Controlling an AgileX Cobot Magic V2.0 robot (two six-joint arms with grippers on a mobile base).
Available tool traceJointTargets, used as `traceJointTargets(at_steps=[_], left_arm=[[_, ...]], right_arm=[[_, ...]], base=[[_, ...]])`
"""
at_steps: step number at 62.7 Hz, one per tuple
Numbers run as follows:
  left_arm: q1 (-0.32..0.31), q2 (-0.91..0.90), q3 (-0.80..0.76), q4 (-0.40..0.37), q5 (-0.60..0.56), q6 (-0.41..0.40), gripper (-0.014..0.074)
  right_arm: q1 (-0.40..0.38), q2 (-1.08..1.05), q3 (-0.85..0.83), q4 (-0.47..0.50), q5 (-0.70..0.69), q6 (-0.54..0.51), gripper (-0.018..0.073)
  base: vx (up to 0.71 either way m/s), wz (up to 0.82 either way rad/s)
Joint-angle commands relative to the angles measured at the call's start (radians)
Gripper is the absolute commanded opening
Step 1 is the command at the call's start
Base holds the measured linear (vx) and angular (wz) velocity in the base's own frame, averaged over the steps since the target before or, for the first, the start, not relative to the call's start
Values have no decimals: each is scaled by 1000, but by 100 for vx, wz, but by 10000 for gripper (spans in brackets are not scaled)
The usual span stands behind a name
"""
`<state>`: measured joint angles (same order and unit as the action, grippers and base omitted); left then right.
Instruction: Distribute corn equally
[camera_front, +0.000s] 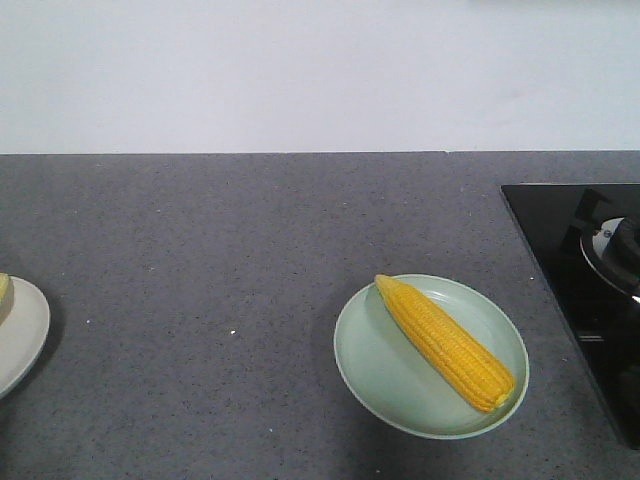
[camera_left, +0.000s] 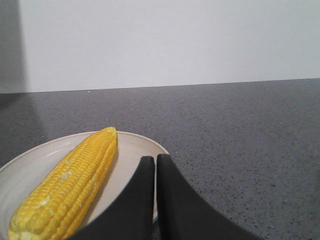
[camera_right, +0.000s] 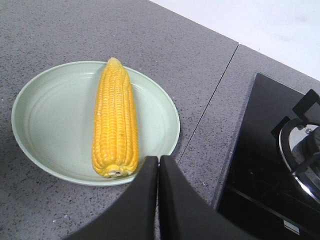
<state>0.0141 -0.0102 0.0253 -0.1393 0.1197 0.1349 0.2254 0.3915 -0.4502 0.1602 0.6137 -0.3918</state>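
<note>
Exterior front-facing view, my tally: one corn cob (camera_front: 445, 343), bright yellow, tapered tip toward the rear left, lying diagonally on a pale green plate (camera_front: 372, 368) on the grey tabletop (camera_front: 200, 260). A second cob (camera_left: 67, 187) lies on a cream plate (camera_left: 137, 147) at far left. My left tool (camera_left: 155, 167) and right tool (camera_right: 158, 167) each hover with tips pressed together, empty.

corn (camera_front: 445, 343) – yellow, kernel rows | plate (camera_front: 380, 370) – pale green | counter (camera_front: 200, 250) – speckled grey

Grey speckled countertop (camera_front: 230, 250) beneath a plain white wall (camera_front: 300, 70).
</note>
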Motion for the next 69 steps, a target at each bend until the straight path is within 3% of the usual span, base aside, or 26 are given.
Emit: traceJointTargets(at_steps=[1, 69], left_arm=[[-6, -18, 5, 2, -77, -13, -7], [-6, -17, 5, 0, -76, -13, -7]], right_arm=[[-6, 5, -27, -1, -65, -2, -4], [-6, 5, -27, -1, -64, -2, -4]], base=[[0, 0], [0, 0]])
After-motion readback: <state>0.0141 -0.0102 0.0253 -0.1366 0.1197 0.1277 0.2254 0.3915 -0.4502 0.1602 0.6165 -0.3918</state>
